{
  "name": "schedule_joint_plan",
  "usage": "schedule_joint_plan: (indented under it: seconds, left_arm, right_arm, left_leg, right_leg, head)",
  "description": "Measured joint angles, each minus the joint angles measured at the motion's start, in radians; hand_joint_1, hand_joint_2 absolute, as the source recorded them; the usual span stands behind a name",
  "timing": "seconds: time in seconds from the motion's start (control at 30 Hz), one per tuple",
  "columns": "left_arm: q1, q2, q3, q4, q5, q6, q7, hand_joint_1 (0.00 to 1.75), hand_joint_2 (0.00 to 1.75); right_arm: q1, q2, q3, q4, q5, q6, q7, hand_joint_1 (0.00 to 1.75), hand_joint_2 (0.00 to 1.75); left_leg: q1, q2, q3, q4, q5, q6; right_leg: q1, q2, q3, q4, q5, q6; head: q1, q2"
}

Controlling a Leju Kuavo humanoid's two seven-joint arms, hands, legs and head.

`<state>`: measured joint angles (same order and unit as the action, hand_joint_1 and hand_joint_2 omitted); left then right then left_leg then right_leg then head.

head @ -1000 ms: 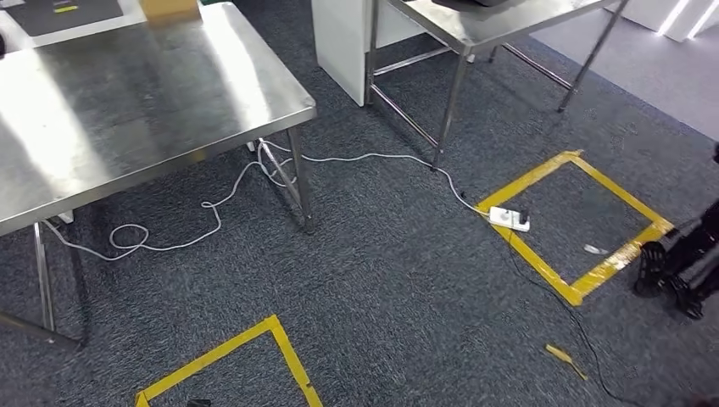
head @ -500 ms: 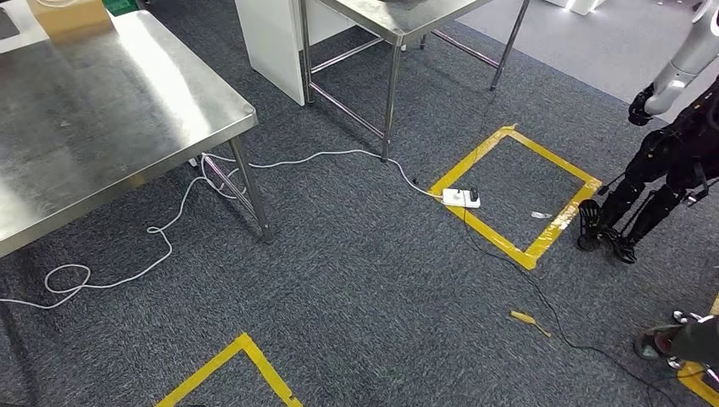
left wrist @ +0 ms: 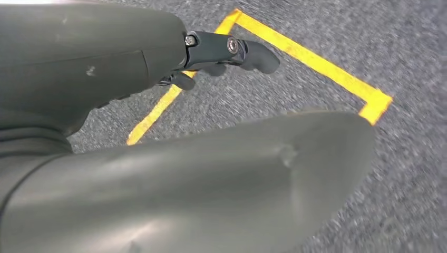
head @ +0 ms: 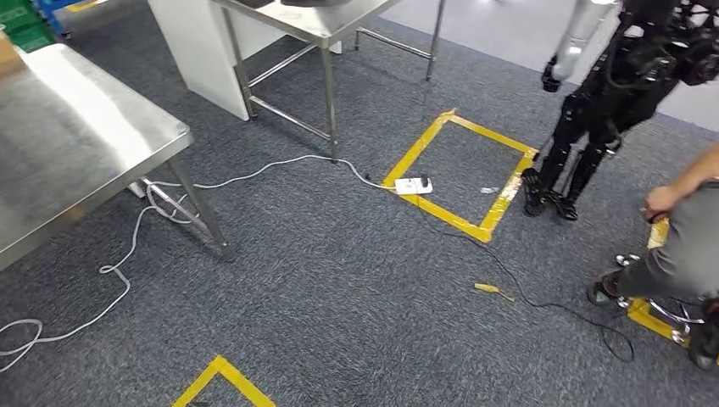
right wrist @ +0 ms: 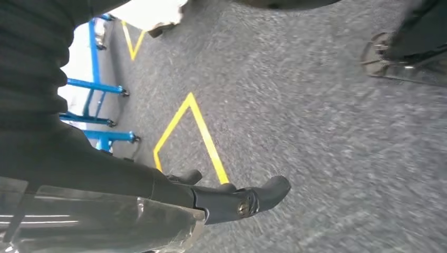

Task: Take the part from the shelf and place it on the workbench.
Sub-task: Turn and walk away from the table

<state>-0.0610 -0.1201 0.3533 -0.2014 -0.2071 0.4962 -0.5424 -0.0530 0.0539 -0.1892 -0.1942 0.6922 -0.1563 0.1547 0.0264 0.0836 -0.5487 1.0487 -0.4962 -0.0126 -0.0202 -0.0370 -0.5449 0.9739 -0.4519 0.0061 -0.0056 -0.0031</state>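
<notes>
steel table [head: 76, 161]: standing at left on grey carpet [head: 339, 288], white cable [head: 127, 263] trailing beneath
left hand [left wrist: 211, 58]: hanging over yellow tape [left wrist: 316, 63], holding nothing, fingers extended
right hand [right wrist: 232, 203]: hanging over carpet, also holding nothing
part: cannot tell where it is
other robot [head: 610, 93]: standing by taped square [head: 458, 178]
person [head: 678, 246]: sitting at right

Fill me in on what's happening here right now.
Nothing is being handled yet. The left hand and right hand hang over grey carpet, holding nothing, with no part visible. From the head view there are two steel tables, a white cable running to a power strip by a yellow taped square, another humanoid robot standing beside that square, and a person at the right edge.
</notes>
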Motion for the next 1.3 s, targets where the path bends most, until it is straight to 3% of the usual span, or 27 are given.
schedule_joint_plan:
  seconds: [0.07,0.13,0.17,0.2,0.23,0.3,0.37,0.43,0.47,0.53,0.6,0.67,0.7,0.73,0.8,0.87,0.93,0.97,1.03,1.1,1.13,1.17,1.2,1.23,1.3]
  left_arm:
    - [0.001,0.0,0.004,0.0,-0.001,-0.002,0.003,0.0,0.0]
    - [0.002,0.0,0.005,0.001,-0.006,0.0,0.012,0.0,0.0]
    - [0.002,0.0,0.005,0.001,-0.009,0.0,0.016,0.0,0.0]
    - [0.001,0.0,0.005,0.001,-0.014,0.001,0.021,0.0,0.0]
    - [-0.001,-0.001,0.004,0.001,-0.018,0.002,0.025,0.0,0.0]
    - [-0.004,-0.001,0.004,0.001,-0.025,0.006,0.032,0.0,0.0]
    - [-0.009,-0.002,0.004,0.001,-0.03,0.011,0.041,0.0,0.0]
    - [-0.015,-0.004,0.004,0.0,-0.033,0.015,0.048,0.0,0.0]
    - [-0.017,-0.005,0.004,0.0,-0.033,0.016,0.05,0.0,0.0]
    - [-0.02,-0.008,0.004,0.0,-0.034,0.018,0.051,0.0,0.0]
    - [-0.02,-0.009,0.004,0.0,-0.034,0.018,0.051,0.0,0.0]
    - [-0.02,-0.009,0.004,0.0,-0.034,0.019,0.05,0.0,0.0]
    - [-0.02,-0.009,0.004,0.0,-0.034,0.02,0.05,0.0,0.0]
    - [-0.02,-0.009,0.004,0.0,-0.034,0.02,0.049,0.0,0.0]
    - [-0.021,-0.009,0.004,0.0,-0.034,0.02,0.048,0.0,0.0]
    - [-0.021,-0.008,0.004,0.0,-0.034,0.021,0.046,0.0,0.0]
    - [-0.025,-0.009,0.004,0.0,-0.035,0.021,0.046,0.0,0.0]
    - [-0.027,-0.01,0.004,0.0,-0.035,0.021,0.045,0.0,0.0]
    - [-0.029,-0.01,0.004,0.0,-0.035,0.021,0.045,0.0,0.0]
    - [-0.026,-0.01,0.004,0.0,-0.037,0.019,0.049,0.0,0.0]
    - [-0.024,-0.009,0.004,0.001,-0.04,0.016,0.055,0.0,0.0]
    - [-0.023,-0.009,0.004,0.001,-0.045,0.01,0.067,0.0,0.0]
    - [-0.023,-0.009,0.003,0.001,-0.051,0.0,0.089,0.0,0.0]
    - [-0.023,-0.008,0.002,0.002,-0.058,-0.017,0.12,0.0,0.0]
    - [-0.023,-0.004,-0.002,0.002,-0.075,-0.068,0.208,0.0,0.0]
  right_arm:
    - [0.001,0.0,0.0,0.0,0.001,0.001,-0.001,0.0,1.75]
    - [0.001,0.0,0.0,0.0,0.0,0.002,-0.002,0.0,1.75]
    - [0.001,-0.001,0.0,0.0,-0.002,0.002,-0.002,0.0,1.75]
    - [0.001,-0.002,0.0,0.0,-0.003,0.003,-0.001,0.0,1.75]
    - [0.002,-0.002,0.0,0.0,-0.005,0.004,0.0,0.0,1.75]
    - [0.001,-0.003,-0.001,0.0,-0.007,0.007,0.003,0.0,1.75]
    - [-0.001,-0.004,-0.002,0.0,-0.007,0.008,0.005,0.0,1.75]
    - [0.0,-0.006,-0.002,0.0,-0.004,0.01,0.007,0.0,1.75]
    - [0.001,-0.007,-0.002,0.0,-0.003,0.011,0.008,0.0,1.75]
    - [0.0,-0.009,-0.002,0.0,0.0,0.011,0.009,0.0,1.75]
    - [-0.003,-0.009,-0.002,0.0,0.002,0.011,0.01,0.0,1.75]
    - [-0.003,-0.01,-0.003,0.0,0.003,0.011,0.01,0.0,1.75]
    - [-0.002,-0.01,-0.003,0.0,0.004,0.011,0.011,0.0,1.75]
    - [-0.002,-0.011,-0.003,0.0,0.004,0.011,0.011,0.0,1.75]
    - [-0.005,-0.011,-0.004,0.0,0.005,0.011,0.012,0.0,1.75]
    - [-0.01,-0.01,-0.004,0.0,0.006,0.011,0.012,0.0,1.75]
    - [-0.011,-0.011,-0.005,0.0,0.006,0.011,0.011,0.0,1.75]
    - [-0.009,-0.012,-0.006,0.0,0.006,0.011,0.011,0.0,1.75]
    - [-0.008,-0.013,-0.007,0.0,0.007,0.011,0.012,0.0,1.75]
    - [-0.008,-0.011,-0.008,0.0,0.006,0.011,0.012,0.0,1.75]
    - [-0.009,-0.009,-0.009,0.0,0.005,0.011,0.012,0.0,1.75]
    - [-0.008,-0.008,-0.01,0.001,0.004,0.012,0.012,0.0,1.75]
    - [-0.008,-0.008,-0.011,0.001,0.002,0.013,0.011,0.0,1.75]
    - [-0.008,-0.009,-0.013,0.001,0.0,0.016,0.009,0.0,1.75]
    - [-0.008,-0.009,-0.017,0.001,-0.004,0.024,0.003,0.0,1.75]
  left_leg:
    - [0.003,-0.059,-0.043,0.104,-0.069,-0.005]
    - [0.003,-0.081,-0.099,0.225,-0.124,-0.006]
    - [0.003,-0.084,-0.11,0.247,-0.122,-0.006]
    - [0.003,-0.085,-0.103,0.231,-0.101,-0.005]
    - [0.005,-0.091,-0.079,0.179,-0.065,-0.004]
    - [0.008,-0.127,-0.021,0.054,-0.007,0.002]
    - [0.005,-0.15,0.001,-0.004,0.007,0.011]
    - [-0.001,-0.134,0.0,-0.013,0.013,0.025]
    - [-0.002,-0.124,0.001,-0.02,0.019,0.034]
    - [-0.001,-0.101,0.003,-0.034,0.031,0.051]
    - [-0.004,-0.075,0.001,-0.037,0.033,0.057]
    - [-0.006,-0.047,-0.002,-0.037,0.034,0.056]
    - [-0.006,-0.034,-0.003,-0.036,0.034,0.054]
    - [-0.006,-0.021,-0.003,-0.036,0.033,0.051]
    - [-0.007,0.001,0.001,-0.035,0.031,0.04]
    - [-0.011,0.021,0.01,-0.035,0.022,0.022]
    - [-0.008,0.044,0.022,-0.039,0.013,0.006]
    - [-0.004,0.043,0.026,-0.037,0.008,-0.002]
    - [0.003,-0.005,0.012,0.013,-0.033,-0.009]
    - [0.005,-0.067,-0.043,0.142,-0.11,-0.009]
    - [0.004,-0.078,-0.074,0.208,-0.139,-0.007]
    - [0.004,-0.083,-0.098,0.251,-0.149,-0.005]
    - [0.004,-0.085,-0.106,0.258,-0.138,-0.002]
    - [0.004,-0.088,-0.096,0.225,-0.107,0.003]
    - [0.003,-0.121,-0.047,0.095,-0.025,0.017]
  right_leg:
    - [-0.003,0.022,0.0,-0.002,0.009,-0.014]
    - [0.003,0.048,-0.005,0.0,0.013,-0.022]
    - [0.005,0.064,-0.007,0.002,0.014,-0.022]
    - [0.006,0.079,-0.008,0.004,0.015,-0.023]
    - [0.006,0.094,-0.009,0.008,0.014,-0.022]
    - [0.009,0.12,-0.013,0.018,0.013,-0.019]
    - [0.012,0.139,-0.025,0.023,0.015,-0.008]
    - [0.012,0.154,-0.039,0.021,0.021,0.009]
    - [0.011,0.145,-0.046,0.027,0.021,0.016]
    - [0.012,0.1,-0.082,0.086,-0.01,0.017]
    - [0.007,0.059,-0.146,0.213,-0.071,0.014]
    - [-0.001,0.05,-0.189,0.304,-0.104,0.024]
    - [-0.006,0.046,-0.18,0.297,-0.099,0.034]
    - [-0.01,0.038,-0.149,0.248,-0.081,0.045]
    - [-0.015,-0.008,-0.062,0.103,-0.039,0.058]
    - [-0.008,-0.047,-0.02,0.027,-0.015,0.05]
    - [0.003,-0.037,-0.024,0.021,-0.008,0.031]
    - [-0.002,-0.024,-0.023,0.019,-0.006,0.021]
    - [-0.011,0.002,-0.016,0.015,0.002,0.001]
    - [-0.008,0.027,-0.014,0.014,0.007,-0.015]
    - [-0.002,0.042,-0.015,0.015,0.008,-0.019]
    - [0.003,0.058,-0.014,0.015,0.008,-0.019]
    - [0.006,0.073,-0.013,0.016,0.008,-0.019]
    - [0.009,0.089,-0.011,0.016,0.007,-0.019]
    - [0.013,0.119,-0.006,0.017,0.007,-0.018]
  head:
    - [-0.004,0.0]
    - [-0.004,0.0]
    - [-0.004,0.0]
    - [-0.004,0.0]
    - [-0.004,0.0]
    - [-0.004,0.0]
    - [-0.003,0.0]
    - [-0.003,0.0]
    - [-0.002,0.0]
    - [0.002,0.0]
    - [0.005,0.0]
    - [0.006,0.0]
    - [0.006,0.0]
    - [0.006,0.0]
    - [0.008,0.0]
    - [0.005,0.0]
    - [0.001,0.0]
    - [0.0,0.0]
    - [-0.003,0.0]
    - [-0.007,0.0]
    - [-0.008,0.0]
    - [-0.008,0.0]
    - [-0.008,0.0]
    - [-0.008,0.0]
    - [-0.008,0.0]
